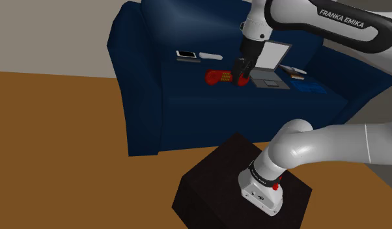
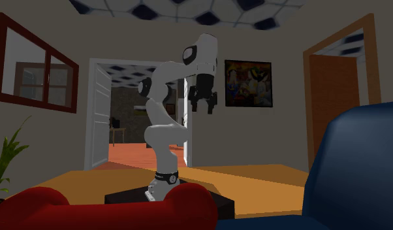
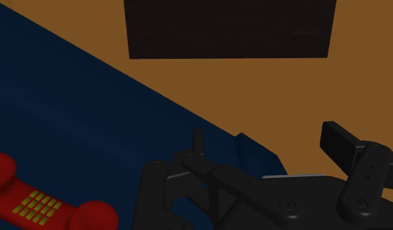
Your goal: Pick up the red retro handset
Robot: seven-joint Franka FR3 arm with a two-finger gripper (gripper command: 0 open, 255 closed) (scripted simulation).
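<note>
Nearest me is the stand (image 1: 221, 179), on the brown floor (image 1: 58, 143), with the arm (image 1: 331, 146) rising from it and bending out over the blue sofa (image 1: 155, 110). The handset (image 1: 217, 77) lies flat on the sofa seat, red, with a block of yellow keys along its middle. The end effector (image 1: 241, 79) hangs right at the end of it that lies toward the shoulder view's right. In the wrist view the handset sits off to one side of the end effector, not under its centre, so I judge nothing is held. I can tell that the end effector is open.

By my reading this is the approach step, with the grasp not yet made. The next move calls for sliding sideways along the handset toward its narrow middle. It then needs squaring across that bar and going straight down onto the soft seat.

Just beyond the end effector an open laptop (image 1: 271, 64) stands close by, so I would keep the sideways move away from it. Farther back, against the backrest, lie two small pale devices (image 1: 187, 55).
</note>
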